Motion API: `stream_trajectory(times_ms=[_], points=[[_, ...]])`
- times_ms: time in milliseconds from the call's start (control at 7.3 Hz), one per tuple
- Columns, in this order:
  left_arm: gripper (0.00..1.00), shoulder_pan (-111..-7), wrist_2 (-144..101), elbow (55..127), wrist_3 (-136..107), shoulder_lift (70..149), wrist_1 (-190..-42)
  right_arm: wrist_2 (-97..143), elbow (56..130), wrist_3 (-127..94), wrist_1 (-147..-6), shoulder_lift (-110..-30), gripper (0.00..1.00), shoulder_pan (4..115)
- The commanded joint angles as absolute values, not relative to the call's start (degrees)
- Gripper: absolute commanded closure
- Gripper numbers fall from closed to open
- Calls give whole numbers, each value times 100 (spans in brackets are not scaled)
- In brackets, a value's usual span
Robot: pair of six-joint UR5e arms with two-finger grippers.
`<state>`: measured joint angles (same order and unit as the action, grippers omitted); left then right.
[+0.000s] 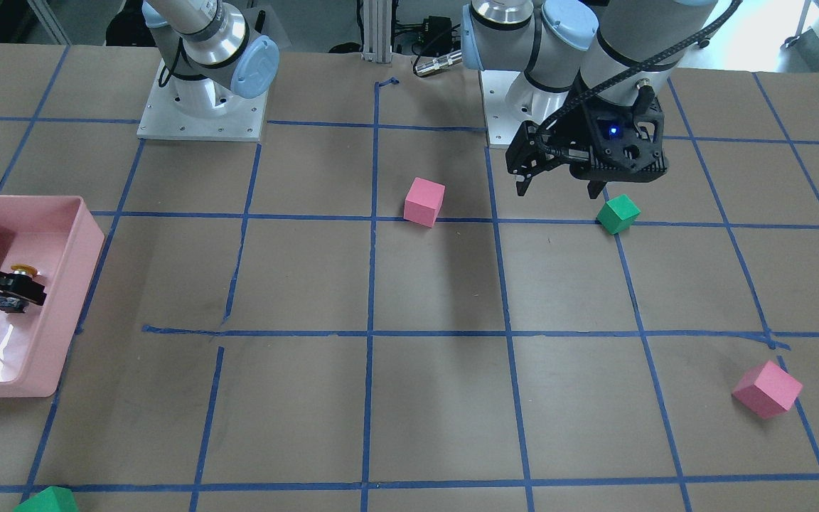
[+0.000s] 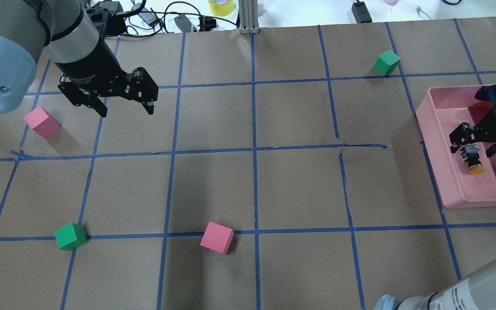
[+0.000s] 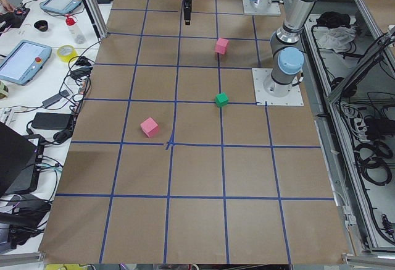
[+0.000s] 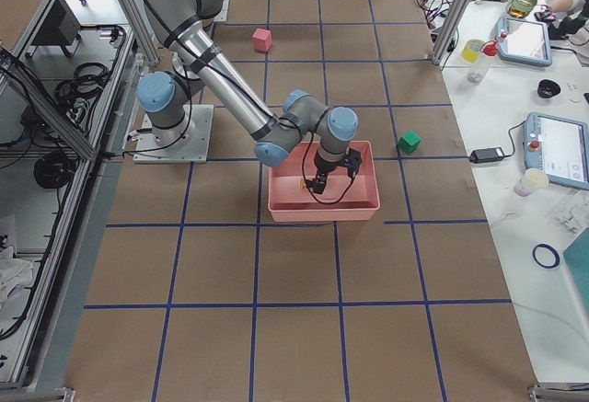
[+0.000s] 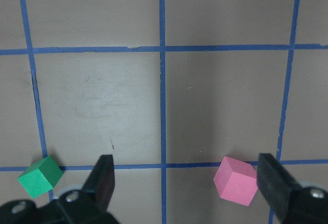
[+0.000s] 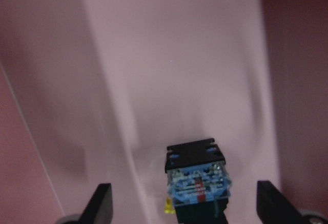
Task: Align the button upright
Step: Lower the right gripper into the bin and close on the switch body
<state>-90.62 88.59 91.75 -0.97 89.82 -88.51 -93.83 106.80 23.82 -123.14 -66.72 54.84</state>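
Nearest the robot we see a green cube (image 2: 70, 236) and a pink cube (image 2: 217, 237) on the desk (image 2: 213, 189), well apart from the pink tray (image 2: 444, 172) at its right. In that tray the button (image 2: 472, 158) lies on its side, long axis flat, yellow cap (image 2: 476, 169) toward the robot, between the spread fingers (image 6: 102, 206) of the right claw (image 2: 479, 151), untouched. Farther out, the left claw (image 2: 126, 113) hangs released above the desk.
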Motion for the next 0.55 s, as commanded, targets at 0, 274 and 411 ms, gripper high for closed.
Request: stream_trajectory(times_ms=[0, 274, 411], points=[[0, -9062, 8859, 9176, -97, 8982, -8851, -9413, 10714, 2408, -12331, -6618, 0, 5476], [0, -9062, 8859, 9176, -97, 8982, -8842, -9491, 10714, 2408, -12331, -6574, 31, 5476], [0, -9062, 8859, 9176, -97, 8974, -8842, -9570, 10714, 2400, -12331, -6574, 62, 5476]])
